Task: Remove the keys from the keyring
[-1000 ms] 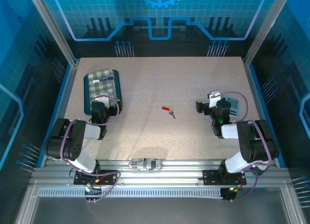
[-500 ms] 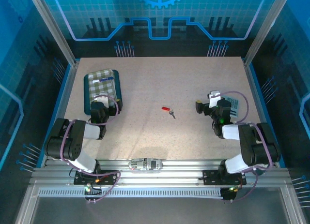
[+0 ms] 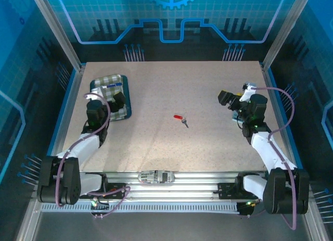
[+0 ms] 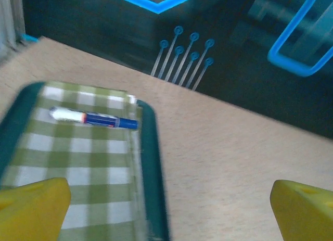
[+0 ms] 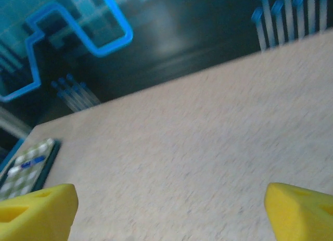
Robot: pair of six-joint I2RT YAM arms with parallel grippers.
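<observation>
Both arms have unfolded and lifted their grippers higher above the table [image 3: 208, 152] since a moment ago. The left gripper [image 3: 106, 101] hangs spread wide and empty above the green checked tray [image 3: 126, 98]. The right gripper [image 3: 233, 98] gapes equally wide, holding nothing. Mid-table, well apart from both, lies the keyring [image 3: 178, 117], its key [image 3: 184, 123] pointing diagonally toward the near right.

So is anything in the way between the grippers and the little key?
Nothing visible is. Just bare table lies between the open left gripper, the open right gripper and the key on its keyring.
</observation>
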